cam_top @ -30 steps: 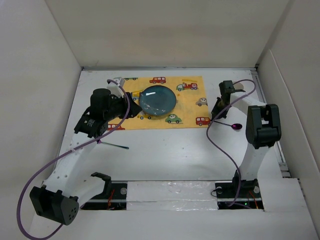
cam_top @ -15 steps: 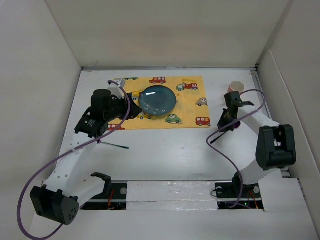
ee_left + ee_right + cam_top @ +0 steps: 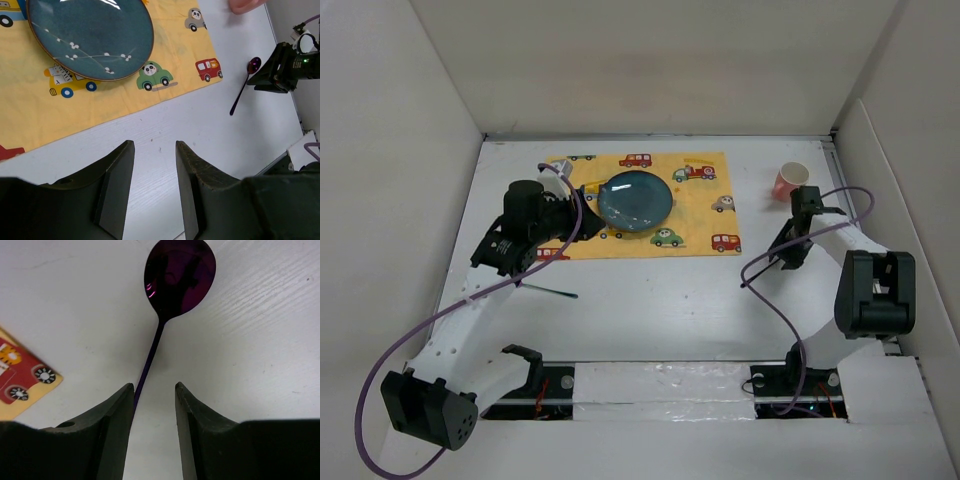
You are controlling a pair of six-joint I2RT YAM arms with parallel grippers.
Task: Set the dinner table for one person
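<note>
Both grippers are open: the left gripper [image 3: 152,150] hangs empty near the blue plate [image 3: 90,35], while the right gripper [image 3: 154,390] has swung back, uncovering the pink cup [image 3: 790,181], to straddle the purple spoon [image 3: 181,275] on the white worktop [image 3: 660,300], seemingly readying its pickup.

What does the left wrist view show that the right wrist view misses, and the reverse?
Only left wrist: the blue plate, a pink cup's edge, the purple spoon's full length. Only right wrist: the spoon's handle, close up, running toward the gap of the open right gripper. Both: the spoon, the yellow car-print cloth, the white dinner table.
</note>
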